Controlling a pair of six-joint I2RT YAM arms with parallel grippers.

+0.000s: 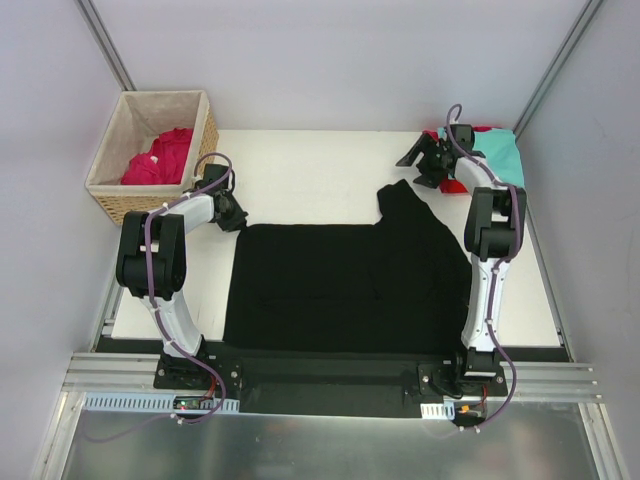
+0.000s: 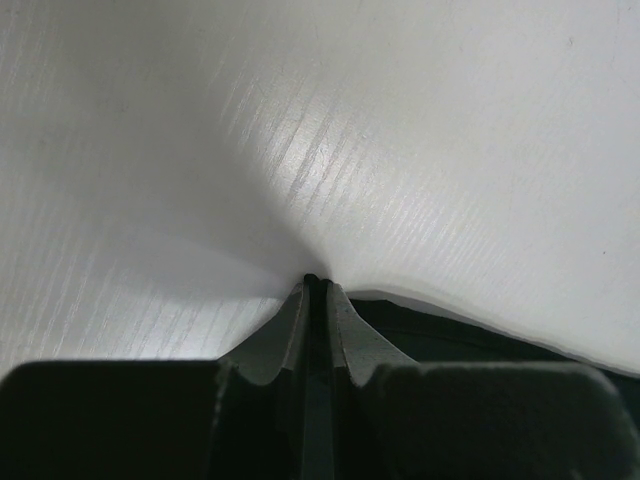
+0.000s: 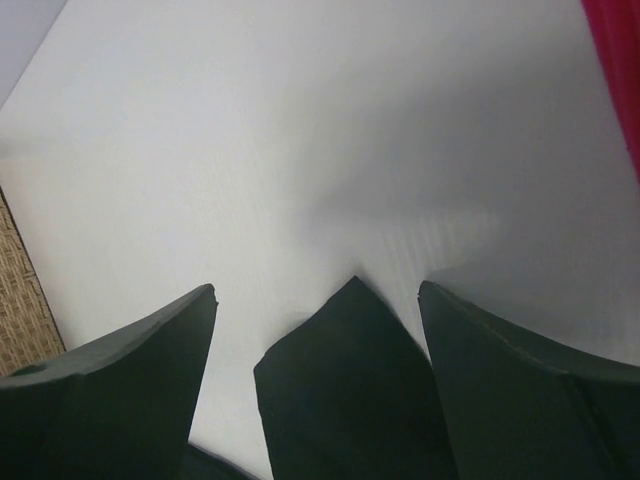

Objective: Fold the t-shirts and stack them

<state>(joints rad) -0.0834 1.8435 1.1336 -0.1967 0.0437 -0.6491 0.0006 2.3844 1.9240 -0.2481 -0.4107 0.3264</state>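
Observation:
A large black t-shirt (image 1: 340,285) lies spread flat on the white table (image 1: 300,165). My left gripper (image 1: 232,213) sits low at its far left corner, shut, with a thin dark strip of cloth pinched between the tips (image 2: 313,280). More of the black t-shirt (image 2: 460,338) shows just right of the fingers. My right gripper (image 1: 420,158) hovers open beyond the shirt's raised far right corner (image 1: 400,195). In the right wrist view that pointed black corner (image 3: 350,385) lies between the open jaws of the right gripper (image 3: 318,290), untouched. A teal t-shirt (image 1: 497,155) rests on a red one (image 1: 462,185) at the far right.
A wicker basket (image 1: 205,125) stands at the far left corner with a crimson-pink t-shirt (image 1: 160,158) inside. Its woven side (image 3: 18,290) shows at the left edge of the right wrist view. Red cloth (image 3: 615,70) borders that view's top right. Grey walls enclose the table.

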